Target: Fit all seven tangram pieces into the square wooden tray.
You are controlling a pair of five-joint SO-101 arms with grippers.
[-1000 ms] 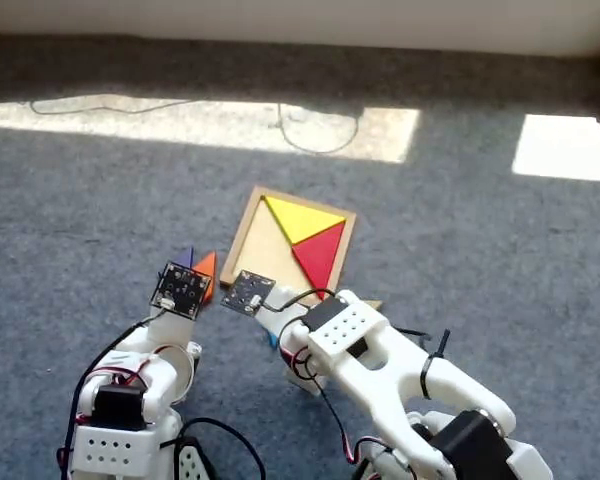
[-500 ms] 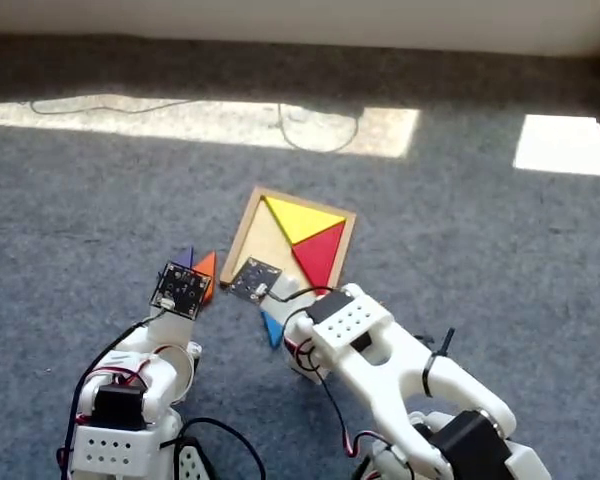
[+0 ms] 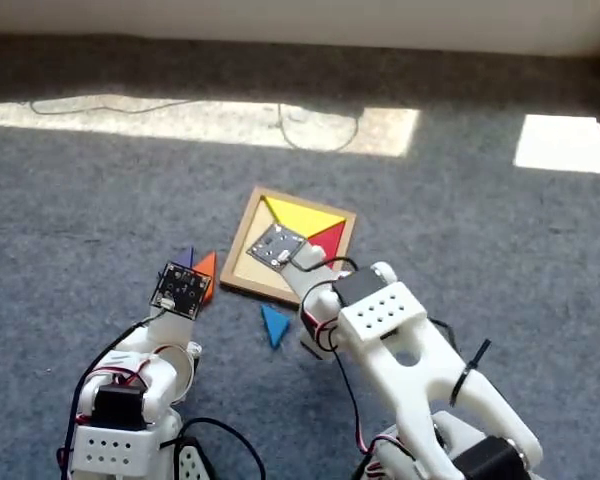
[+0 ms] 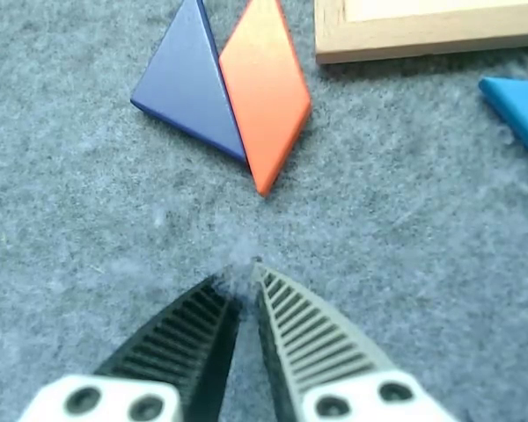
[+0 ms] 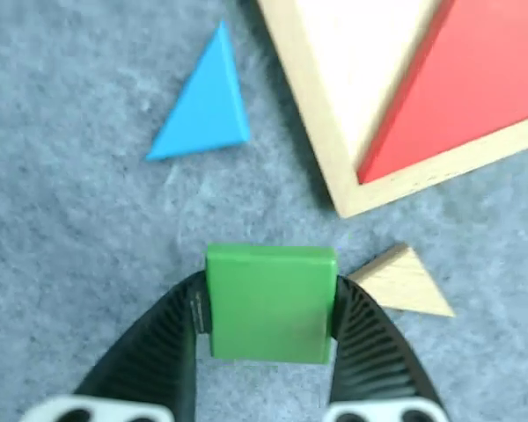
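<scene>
Tray (image 3: 241,240): centre of the high view, on the grey carpeted surface (image 3: 460,250). Bare floor largely covered there by the right arm's wrist, so free room hard to judge.
Yellow triangle (image 3: 305,213), red triangle (image 3: 332,240): seated in the tray's upper-right half. Likely to be shoved or tipped if another piece lands on their edges.
Right fingers (image 5: 158,343): clamped on either side of the green square (image 5: 269,308), lower centre of the right wrist view. Height above the tray unclear. Could catch the rim and settle tilted.
Dark blue triangle (image 4: 187,88), orange parallelogram (image 4: 264,97): touching, upper left of the left wrist view, outside the tray.
Left fingers (image 4: 308,343): closed to a sliver, gripping nothing, near the orange tip.
Light-blue triangle (image 3: 274,325): loose, just below the tray.
Wooden triangle (image 5: 403,283): beside the tray corner, partly behind a finger. Pale, easily missed or knocked.
</scene>
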